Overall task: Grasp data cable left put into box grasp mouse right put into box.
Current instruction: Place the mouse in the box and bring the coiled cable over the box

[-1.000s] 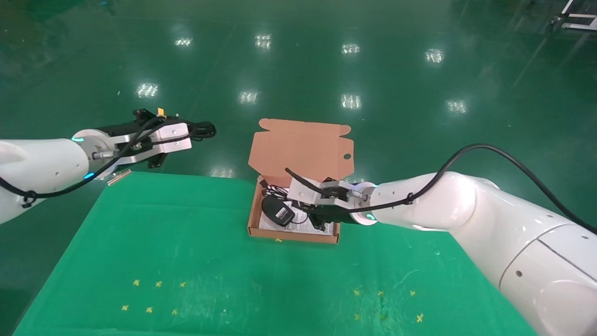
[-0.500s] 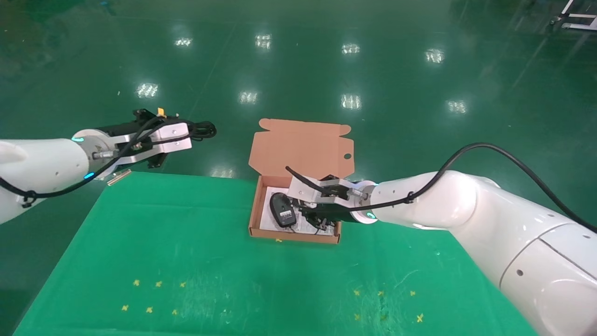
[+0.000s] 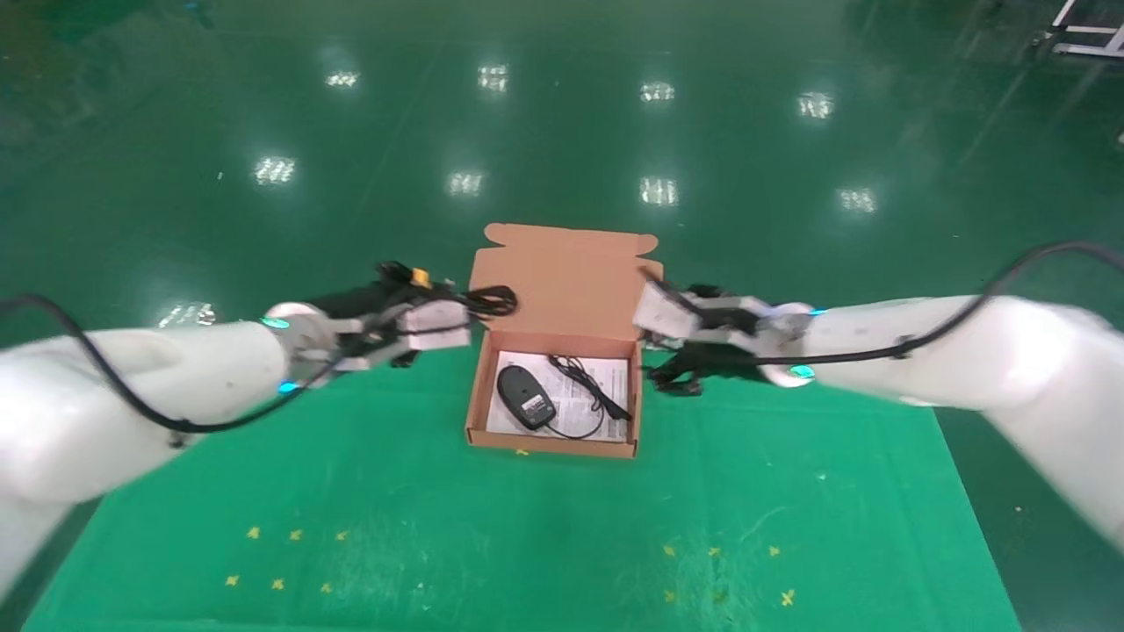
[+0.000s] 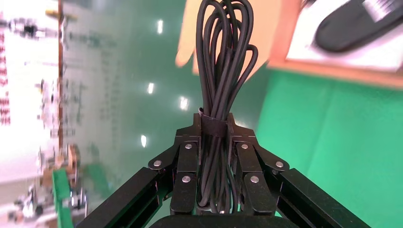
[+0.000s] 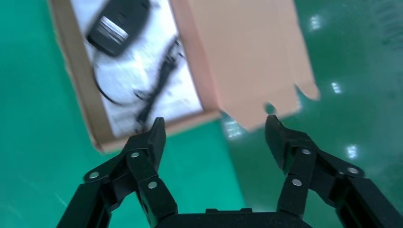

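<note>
The salmon-orange box [image 3: 553,443] stands open mid-table, its flap [image 3: 566,281] raised at the back. The black mouse [image 3: 525,397] lies label-up on the white sheet inside, its thin cord [image 3: 590,399] beside it. My left gripper [image 3: 457,309] is shut on the data cable [image 3: 493,301], a bundle of black loops, held in the air just left of the box's back corner. The left wrist view shows the cable [image 4: 223,61] clamped in that gripper [image 4: 215,126]. My right gripper [image 3: 673,379] is open and empty just right of the box. It is seen wide open in the right wrist view [image 5: 214,130], with the mouse [image 5: 119,23] beyond.
The green cloth table [image 3: 527,535] has small yellow cross marks near the front left and front right. Its back edge runs just behind the box, with shiny green floor [image 3: 562,132] beyond. The box edge [image 4: 332,76] lies close ahead of the held cable.
My right gripper has let go of the mouse, which now lies in the box, and pulled back to the right. My left arm has carried the cable rightward to the box.
</note>
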You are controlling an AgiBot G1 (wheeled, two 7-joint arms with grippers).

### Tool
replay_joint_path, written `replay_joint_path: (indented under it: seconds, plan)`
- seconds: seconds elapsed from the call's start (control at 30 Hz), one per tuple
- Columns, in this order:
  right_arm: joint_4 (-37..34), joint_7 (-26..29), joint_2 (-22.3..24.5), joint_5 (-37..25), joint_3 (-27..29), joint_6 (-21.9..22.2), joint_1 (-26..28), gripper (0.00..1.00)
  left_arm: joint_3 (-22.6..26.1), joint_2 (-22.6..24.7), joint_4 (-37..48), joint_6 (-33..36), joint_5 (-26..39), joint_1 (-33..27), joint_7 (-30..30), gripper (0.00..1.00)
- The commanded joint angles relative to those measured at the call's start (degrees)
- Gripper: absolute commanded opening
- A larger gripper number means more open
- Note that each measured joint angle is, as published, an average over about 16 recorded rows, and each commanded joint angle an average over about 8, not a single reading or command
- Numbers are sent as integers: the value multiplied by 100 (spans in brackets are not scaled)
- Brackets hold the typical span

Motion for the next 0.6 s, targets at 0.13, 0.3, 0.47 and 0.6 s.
replay_joint_path:
  seconds: [0.13,0.3,0.47,0.6]
  plan:
    - [441,278,473,-188,-62,-42,123,100,139,294,282,-327,-145,105,288,0]
    - [1153,800,1037,-506,-153,-87,244,100,335,717,907,-738,-344,158,734,0]
    - [1977,1483,1589,-959,-240,-118,362,100,548,1194,1731,-1134,-677,148,1285,0]
    - [2557,2047,1931,-1368,-284,-158,437,100,763,1432,2179,-1400,-1082,137,1710,0]
